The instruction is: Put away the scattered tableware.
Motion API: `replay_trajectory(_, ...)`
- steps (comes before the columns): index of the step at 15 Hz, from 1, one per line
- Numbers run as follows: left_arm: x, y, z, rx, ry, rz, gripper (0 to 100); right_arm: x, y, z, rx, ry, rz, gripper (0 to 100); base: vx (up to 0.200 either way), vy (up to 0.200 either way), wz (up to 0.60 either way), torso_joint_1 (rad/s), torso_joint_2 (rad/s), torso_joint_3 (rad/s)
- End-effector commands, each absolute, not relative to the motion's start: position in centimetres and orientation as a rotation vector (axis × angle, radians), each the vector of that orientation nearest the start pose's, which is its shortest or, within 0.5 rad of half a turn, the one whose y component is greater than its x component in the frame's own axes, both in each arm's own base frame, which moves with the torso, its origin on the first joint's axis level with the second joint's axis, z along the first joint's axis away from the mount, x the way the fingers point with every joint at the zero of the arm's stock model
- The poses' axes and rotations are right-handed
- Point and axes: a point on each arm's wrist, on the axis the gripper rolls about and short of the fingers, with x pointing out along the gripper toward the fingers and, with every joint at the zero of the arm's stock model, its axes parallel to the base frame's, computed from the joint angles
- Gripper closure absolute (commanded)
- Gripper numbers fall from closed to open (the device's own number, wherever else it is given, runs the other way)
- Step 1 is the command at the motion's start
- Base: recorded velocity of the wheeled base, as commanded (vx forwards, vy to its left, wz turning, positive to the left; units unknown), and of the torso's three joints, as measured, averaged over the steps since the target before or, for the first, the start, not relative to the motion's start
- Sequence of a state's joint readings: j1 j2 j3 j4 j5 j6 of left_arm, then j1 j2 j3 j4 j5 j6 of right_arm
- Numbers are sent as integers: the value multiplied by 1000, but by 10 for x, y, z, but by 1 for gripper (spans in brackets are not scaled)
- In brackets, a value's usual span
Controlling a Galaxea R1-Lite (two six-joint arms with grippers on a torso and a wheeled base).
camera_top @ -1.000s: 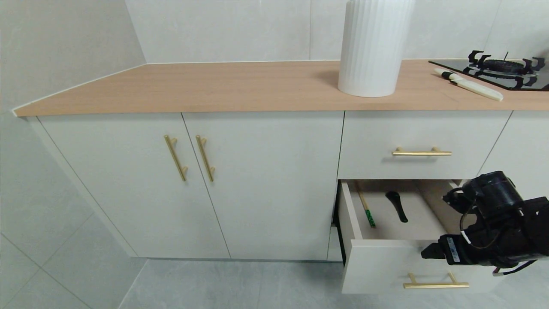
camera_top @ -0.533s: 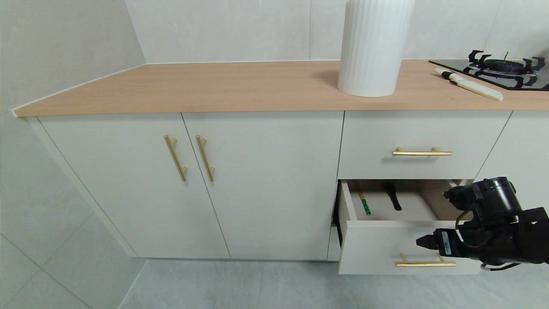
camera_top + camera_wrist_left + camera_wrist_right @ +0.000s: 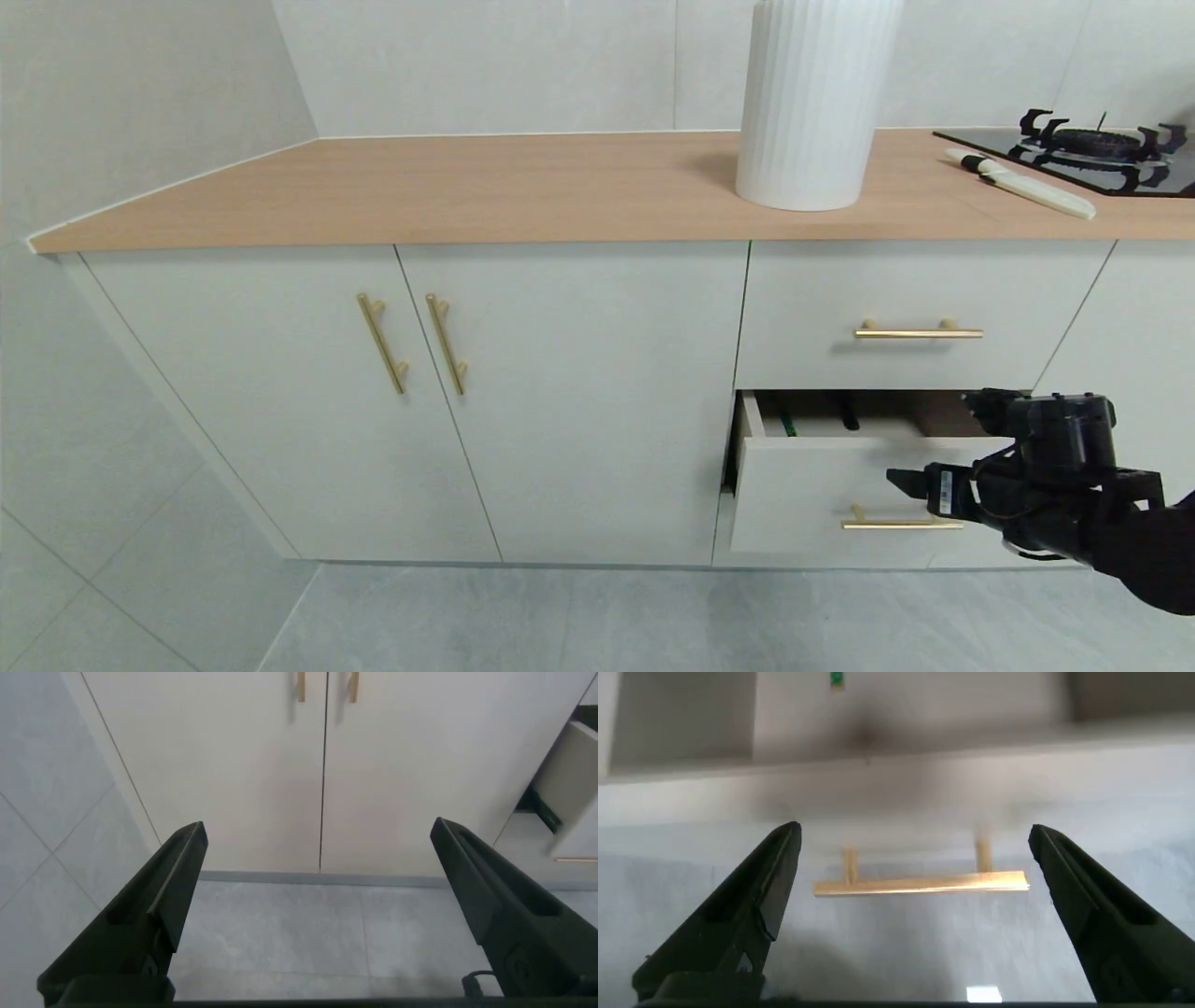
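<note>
I saw my right arm stretched low and level, its hand (image 3: 901, 483) spread wide just before the brass bar handle (image 3: 868, 525) of the partly open white drawer (image 3: 803, 495), green-tipped chopsticks (image 3: 789, 427) and black spoon (image 3: 848, 417) inside.

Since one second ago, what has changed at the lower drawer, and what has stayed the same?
The lower drawer slid inward and is now less open, but not shut. The right gripper, open, moved forward with it, at the drawer front above the gold handle. The chopsticks and black spoon inside are now mostly hidden. The white vase, knife and upper drawer stayed put.
</note>
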State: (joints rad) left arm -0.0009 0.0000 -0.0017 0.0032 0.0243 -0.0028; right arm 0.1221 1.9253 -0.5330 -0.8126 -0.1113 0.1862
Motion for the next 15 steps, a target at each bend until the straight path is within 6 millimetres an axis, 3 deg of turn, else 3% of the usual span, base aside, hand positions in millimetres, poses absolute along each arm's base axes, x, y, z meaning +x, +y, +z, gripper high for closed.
replay_trajectory(1, -23, 1, 76, -3, 3, 25, 0, 297, 34, 48, 112, 576, -46, 0, 0, 0, 0, 0, 0, 0)
replay_trajectory(7, -23, 1, 76, -3, 3, 25, 0, 322, 36, 12, 132, 349, -116, 0, 0, 0, 0, 0, 0, 0)
replay_trajectory(15, -23, 1, 76, -3, 3, 25, 0, 350, 40, 8, 145, 231, -128, 0, 0, 0, 0, 0, 0, 0)
